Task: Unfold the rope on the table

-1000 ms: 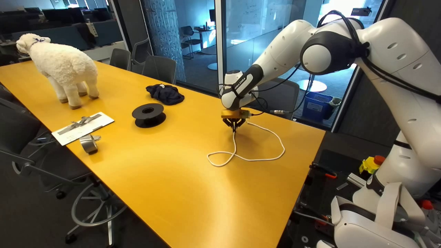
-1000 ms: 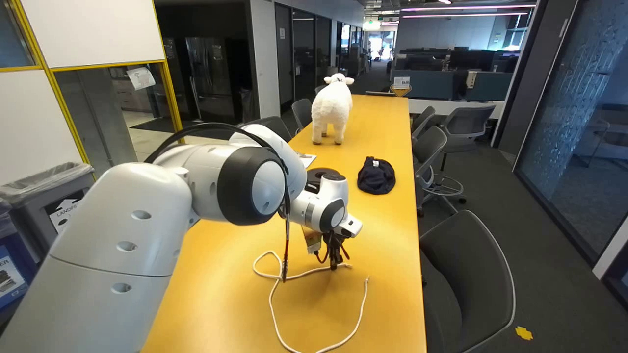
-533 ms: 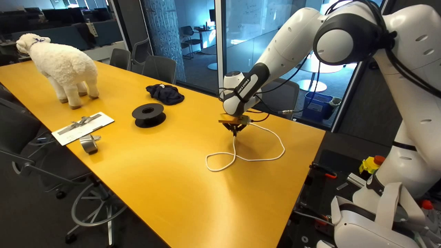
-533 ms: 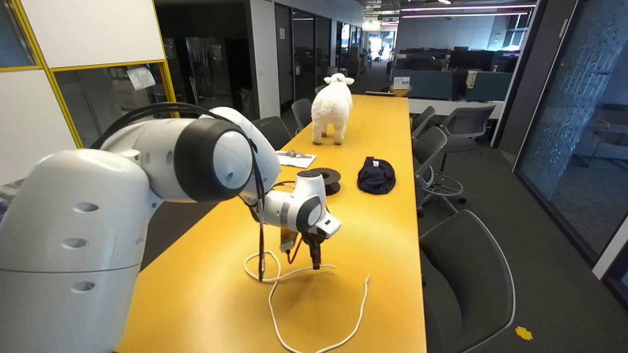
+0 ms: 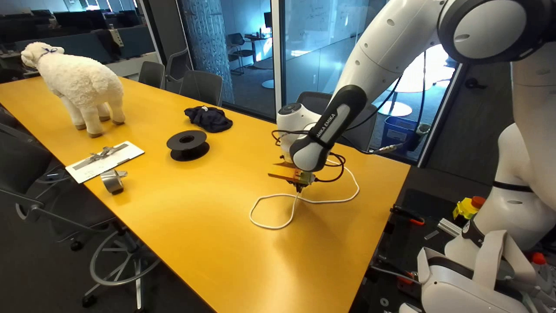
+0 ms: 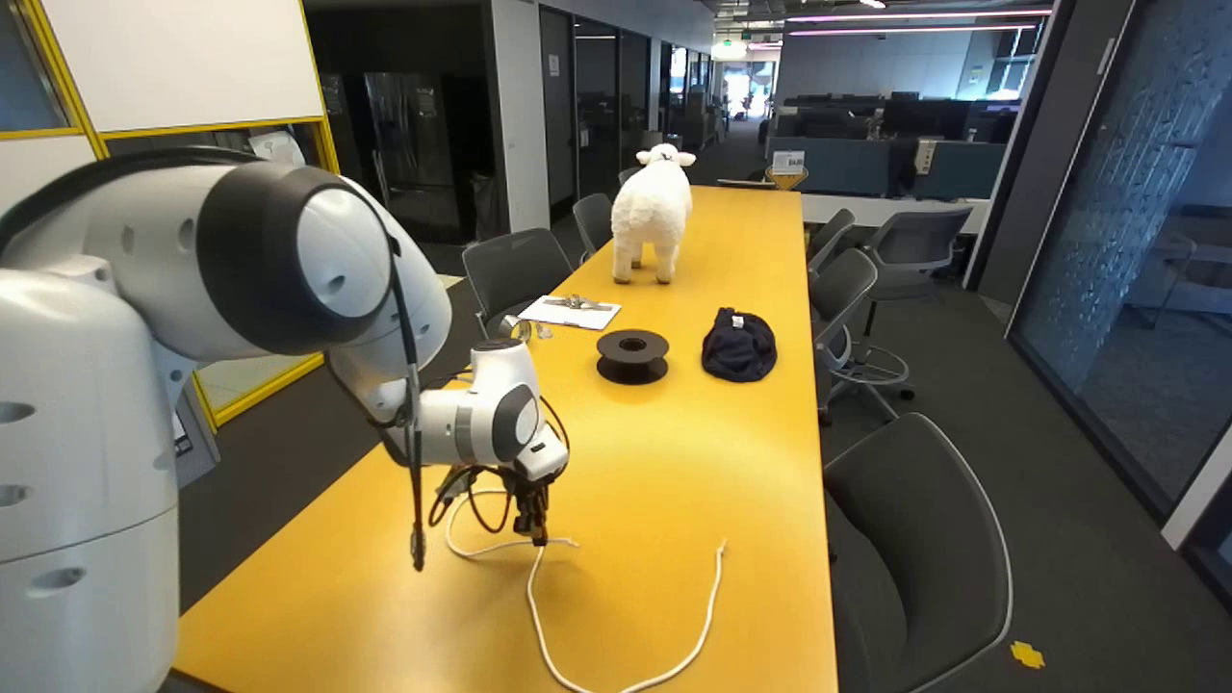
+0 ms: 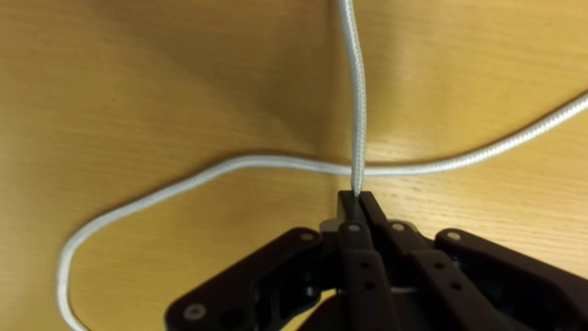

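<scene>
And across it goes! The tool (image 7: 357,195) is clenched on the rope (image 7: 359,110) near one tip, and since a moment ago it has swept away from the glass wall (image 5: 330,52), hauling that tip along; the loop has swollen, while the broad bend and the loose end haven't budged. In an exterior view the black spool (image 6: 632,371), half hidden then, shows whole.

On the count: one rope, one black spool, one toy sheep (image 5: 78,82), one roll of tape (image 5: 110,182), one dark cloth bundle (image 5: 209,119), one white board (image 5: 108,163), all on one counter (image 5: 208,208).

The rope lies at the end of the counter farthest from the toy sheep, one strand crossing another right at the tool. Its long axis bends, a loop and a curve strung mostly along the counter's length, the loose end pointing toward the toy sheep and the gripped tip poking out on the glass side.
</scene>
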Action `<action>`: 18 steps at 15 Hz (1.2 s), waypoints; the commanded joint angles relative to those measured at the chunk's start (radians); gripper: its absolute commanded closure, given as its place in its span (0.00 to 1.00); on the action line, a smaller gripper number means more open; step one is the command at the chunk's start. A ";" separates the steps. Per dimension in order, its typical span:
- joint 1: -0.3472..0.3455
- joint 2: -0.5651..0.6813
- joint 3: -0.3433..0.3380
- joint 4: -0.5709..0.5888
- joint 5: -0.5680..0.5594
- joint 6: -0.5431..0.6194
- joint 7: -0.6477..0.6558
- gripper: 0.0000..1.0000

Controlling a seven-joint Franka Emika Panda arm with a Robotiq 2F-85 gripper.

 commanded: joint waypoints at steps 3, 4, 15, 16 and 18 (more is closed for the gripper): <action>0.066 -0.160 0.020 -0.199 -0.136 -0.001 0.349 0.99; 0.064 -0.174 0.032 -0.218 -0.152 -0.007 0.397 0.99; -0.021 -0.216 0.151 -0.394 -0.174 0.108 0.655 0.99; -0.022 -0.216 0.148 -0.404 -0.181 0.126 0.664 0.99; -0.020 -0.216 0.135 -0.421 -0.202 0.158 0.677 0.71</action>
